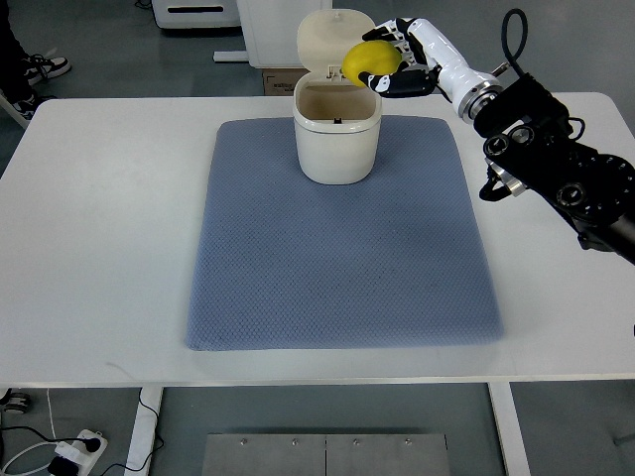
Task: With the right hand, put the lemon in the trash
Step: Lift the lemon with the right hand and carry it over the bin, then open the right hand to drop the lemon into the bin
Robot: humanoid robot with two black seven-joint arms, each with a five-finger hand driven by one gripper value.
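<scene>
I am holding the lemon in my right hand, with the fingers curled around its far and near sides, and I am keeping it above the right back edge of the trash can. The lemon is probably firm and a little heavy for its size, and its skin is smooth, so I think it can slip if my fingers are pressing only on the rounded ends; taking it around the thick middle is safer, and I seem to be gripping it there. It is not fragile, so a short drop should not harm it. The trash can is standing upright on the blue mat, on the white table, with its lid tilted open behind. Inside I am seeing only a pale wall and a small dark mark; the bottom is hidden from me. My left hand is not showing.
</scene>
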